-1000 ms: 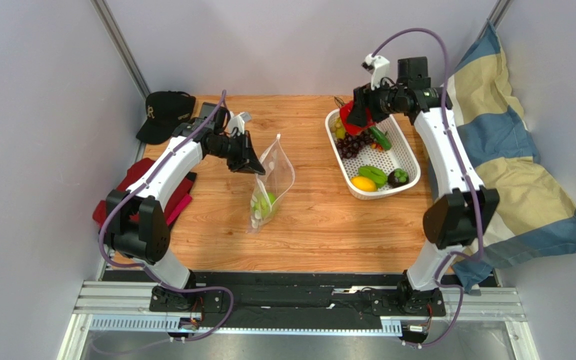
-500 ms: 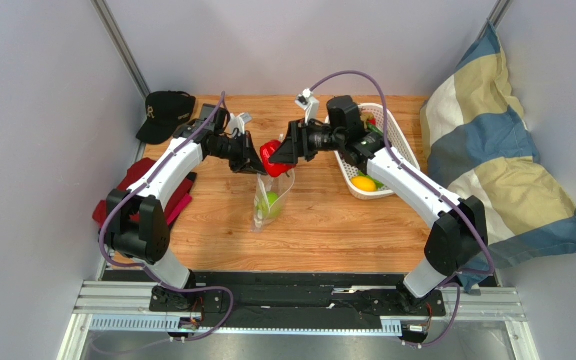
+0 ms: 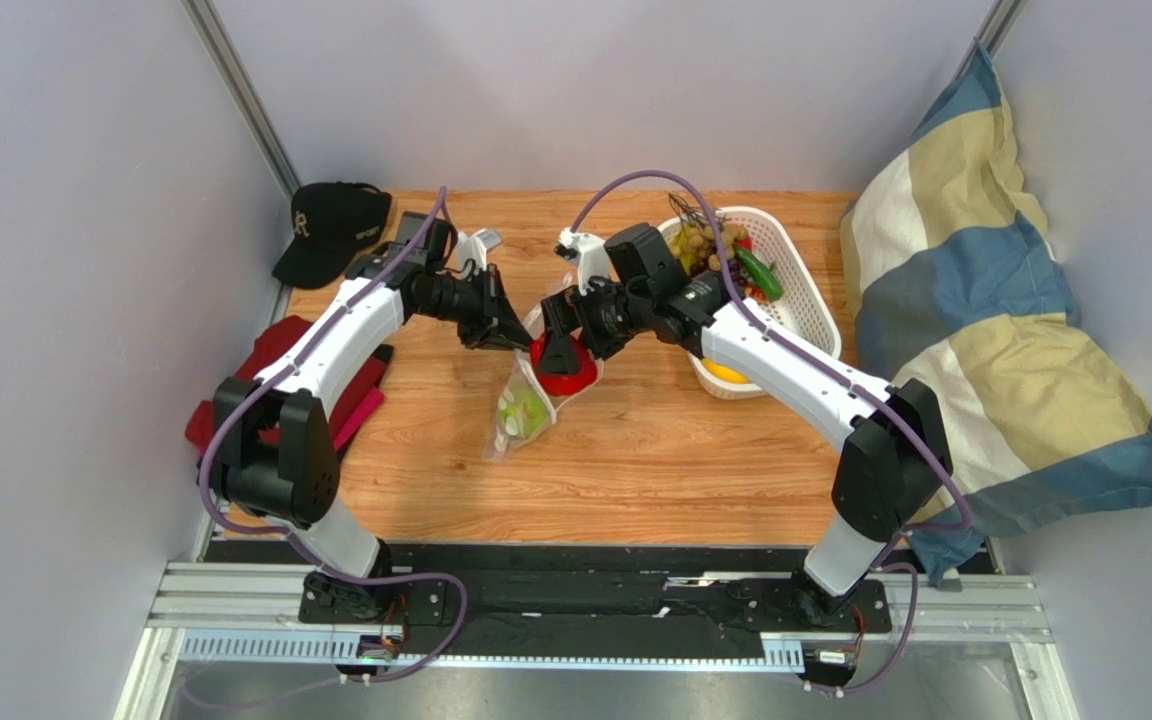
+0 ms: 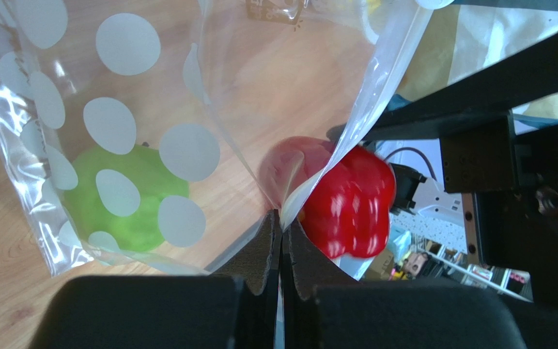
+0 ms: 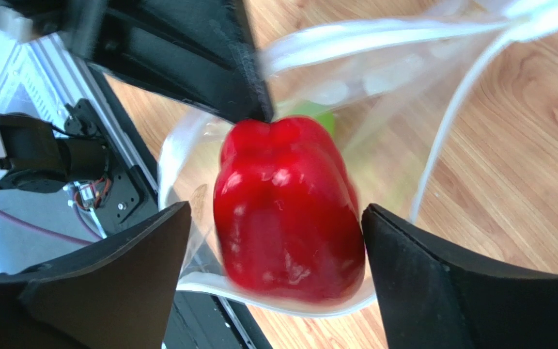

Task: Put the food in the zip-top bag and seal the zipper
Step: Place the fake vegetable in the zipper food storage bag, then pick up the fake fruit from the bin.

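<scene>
The bag [image 4: 114, 109] rim is pinched by the clenched left jaws. The pepper [image 5: 285, 211] sits at its mouth, ungripped between the spread right jaws. It could be snagged on the rim and spilled onto the bench [image 3: 687, 465].

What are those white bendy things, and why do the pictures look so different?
They are two robot arms bolted to a metal frame at the edge of a wooden table. One picture looks down from above; the other two come from cameras on each wrist, so they look close up. The left gripper pinches the edge of a dotted clear bag with a green piece inside. The right gripper stands open with a red pepper between its fingers at the bag's mouth. More toy food waits in the white basket.
</scene>
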{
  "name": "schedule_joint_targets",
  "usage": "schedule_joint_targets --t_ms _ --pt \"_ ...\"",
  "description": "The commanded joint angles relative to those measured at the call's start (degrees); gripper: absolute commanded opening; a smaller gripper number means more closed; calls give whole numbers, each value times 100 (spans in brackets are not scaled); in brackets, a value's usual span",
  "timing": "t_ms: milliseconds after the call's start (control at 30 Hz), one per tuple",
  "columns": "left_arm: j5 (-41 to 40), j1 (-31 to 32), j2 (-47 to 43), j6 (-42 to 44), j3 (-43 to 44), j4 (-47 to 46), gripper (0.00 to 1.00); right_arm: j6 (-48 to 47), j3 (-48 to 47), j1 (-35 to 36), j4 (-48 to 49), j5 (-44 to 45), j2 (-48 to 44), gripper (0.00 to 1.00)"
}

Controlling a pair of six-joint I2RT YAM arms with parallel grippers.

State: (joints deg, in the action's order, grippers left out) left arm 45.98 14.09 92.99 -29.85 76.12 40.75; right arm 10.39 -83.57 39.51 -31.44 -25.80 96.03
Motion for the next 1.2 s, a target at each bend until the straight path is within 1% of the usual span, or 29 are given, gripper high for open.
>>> schedule_joint_targets --t_ms 0,167,267,300,333,367,400,467,500,533,600,667,767,800,967,1067,1167 --pt "210 -20 -238 -127 9 -199 0 -222 -563 84 -291 128 -163 97" --pt "228 -29 -264 -135 -18 -217 0 -231 -871 -258 -590 -179 -383 100" --pt "228 -38 -255 -136 -9 -217 0 -502 -767 -689 -976 -268 -515 99" --pt "219 -38 -264 -136 -18 -217 0 -973 -705 -934 -1152 -267 -585 98" --pt "228 -38 -264 -136 -1 -217 0 -1213 -644 -1058 -1354 -189 -620 98" --pt "228 -38 -264 -127 8 -208 0 -1380 -539 -1216 -1782 -154 -638 98" --pt "210 -38 -273 -118 8 -208 0 -1843 -494 -1539 -2004 -153 -638 97" --pt "210 -38 -299 -109 -18 -208 0 -2276 -380 -1840 -2530 13 -664 96" --pt "210 -38 -308 -100 -27 -208 0 -2670 -249 -2163 -2690 57 -664 96" --pt "227 -38 -290 -100 -35 -208 0 -2848 -187 -2306 -2796 136 -638 95" --pt "228 -46 -282 -100 -62 -225 0 -3068 85 -2665 -2815 496 -629 93" --pt "236 -38 -273 -109 -71 -243 0 -3446 270 -2842 -2623 881 -585 91" --pt "210 -38 -255 -83 -88 -269 0 -3974 447 -3150 -2376 1042 -306 87" --pt "210 -38 -255 -74 -114 -270 0 -4036 447 -3307 -2288 1086 -200 83" --pt "157 -38 -229 -13 -141 -261 0 -4317 113 -3555 -1954 1314 494 77" --pt "140 -38 -220 -13 -167 -261 0 -4431 -141 -3555 -1875 1367 767 74" --pt "131 -38 -211 -4 -176 -261 0 -4476 -343 -3555 -1735 1473 1066 74"
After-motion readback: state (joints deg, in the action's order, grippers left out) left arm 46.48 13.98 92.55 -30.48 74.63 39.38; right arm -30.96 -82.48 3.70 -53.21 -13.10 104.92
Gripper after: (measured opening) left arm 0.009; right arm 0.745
